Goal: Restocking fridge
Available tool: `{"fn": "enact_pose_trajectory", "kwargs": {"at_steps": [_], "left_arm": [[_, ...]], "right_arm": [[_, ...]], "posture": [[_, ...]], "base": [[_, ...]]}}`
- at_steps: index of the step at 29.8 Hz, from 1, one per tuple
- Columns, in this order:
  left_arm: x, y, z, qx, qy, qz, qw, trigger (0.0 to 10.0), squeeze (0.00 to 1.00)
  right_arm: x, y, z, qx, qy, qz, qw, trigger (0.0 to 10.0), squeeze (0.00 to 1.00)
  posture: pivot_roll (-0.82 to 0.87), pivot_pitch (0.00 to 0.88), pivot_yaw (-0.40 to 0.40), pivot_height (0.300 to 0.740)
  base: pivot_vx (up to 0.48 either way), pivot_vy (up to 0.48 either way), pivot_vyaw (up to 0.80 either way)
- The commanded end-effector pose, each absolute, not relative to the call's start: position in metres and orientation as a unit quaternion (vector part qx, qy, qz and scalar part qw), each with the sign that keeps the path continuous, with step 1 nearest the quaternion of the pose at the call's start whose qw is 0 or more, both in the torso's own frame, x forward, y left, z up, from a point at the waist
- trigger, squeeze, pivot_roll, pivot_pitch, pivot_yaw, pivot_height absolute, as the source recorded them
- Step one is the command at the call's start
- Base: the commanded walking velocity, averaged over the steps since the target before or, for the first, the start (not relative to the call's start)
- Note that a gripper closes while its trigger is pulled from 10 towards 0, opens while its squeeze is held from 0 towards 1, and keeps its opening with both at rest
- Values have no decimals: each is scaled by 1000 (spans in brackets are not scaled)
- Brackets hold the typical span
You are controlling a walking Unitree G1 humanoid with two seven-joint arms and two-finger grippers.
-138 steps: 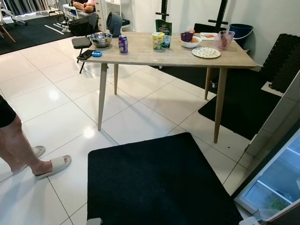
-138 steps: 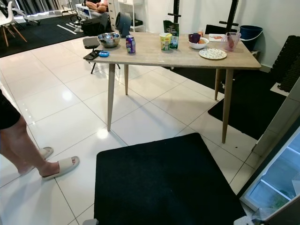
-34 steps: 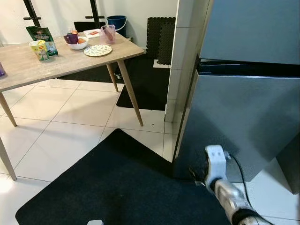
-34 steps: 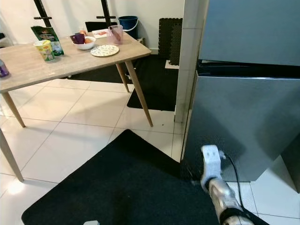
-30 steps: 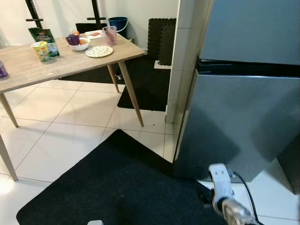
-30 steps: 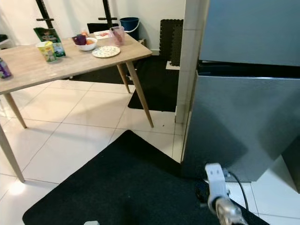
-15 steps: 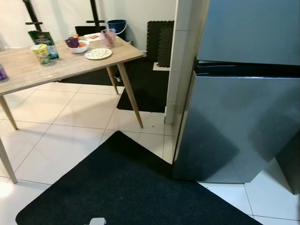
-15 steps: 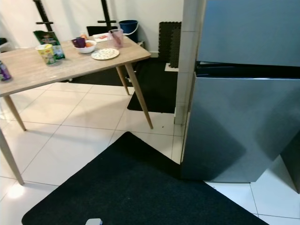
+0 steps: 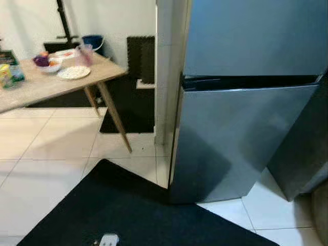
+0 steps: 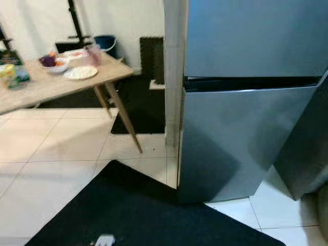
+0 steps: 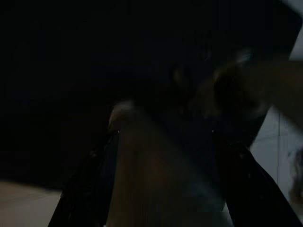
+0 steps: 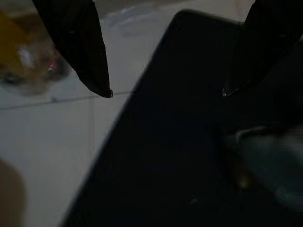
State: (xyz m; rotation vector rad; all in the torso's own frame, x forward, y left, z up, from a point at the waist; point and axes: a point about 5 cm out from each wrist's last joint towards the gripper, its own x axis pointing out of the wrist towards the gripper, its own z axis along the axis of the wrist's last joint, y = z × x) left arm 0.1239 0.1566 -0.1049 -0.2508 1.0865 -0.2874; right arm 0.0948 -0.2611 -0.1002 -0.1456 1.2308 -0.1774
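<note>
Two doors of the steel fridge [image 9: 241, 102] face the robot, upper and lower, both closed as far as the head views show, so nothing is going in now; the fridge stood open earlier, so I judge the task to be at a late stage. The fridge stands at the right, against a tiled pillar [image 9: 165, 66].

Groceries stand on the wooden table [image 10: 61, 82] at the far left: a patterned plate [image 9: 73, 72], a white bowl [image 9: 50, 65], a pink jug [image 9: 84, 54] and a yellow cup [image 9: 5, 76], all well apart from the fridge.

White glossy floor tiles [image 9: 41, 154] run under the table, and a black mat [image 10: 148, 210] lies near, touching the fridge's foot. A blue bucket [image 10: 106, 42] sits by the far wall.

In its wrist view the right gripper [image 12: 165, 90] hangs over the mat, fingers spread and holding nothing. Whether the left gripper's fingers are parted I cannot tell; its wrist view is too dark.
</note>
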Motion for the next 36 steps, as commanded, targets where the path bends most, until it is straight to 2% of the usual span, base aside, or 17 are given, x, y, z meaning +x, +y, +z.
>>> {"fn": "enact_pose_trajectory", "kwargs": {"at_steps": [1,13,17,25,29,36], "left_arm": [[124,158,-105,-114,517,-136,838,10000,0],[125,159,-105,-108,517,-142,837,10000,0],[125,159,-104,-107,515,-143,838,10000,0],[126,159,-104,-115,512,-133,841,10000,0],[124,159,-105,-112,514,-137,839,10000,0],[123,161,-105,-105,518,-137,837,10000,0]], "right_arm": [[99,-266,-97,-77,571,-85,813,10000,0],[100,-265,-98,-86,572,-76,812,10000,0],[100,-265,-98,-81,574,-81,811,10000,0],[100,-269,-96,-84,569,-88,813,10000,0],[102,-270,-96,-83,565,-89,816,10000,0],[102,-269,-96,-82,564,-87,817,10000,0]], "posture": [[-161,50,40,740],[-163,43,42,740],[-163,42,40,740],[-167,48,34,740],[-169,51,36,740],[-168,56,34,740]], "base": [[289,0,0],[294,0,0],[275,0,-733],[0,0,-717],[0,0,0],[0,-421,0]]}}
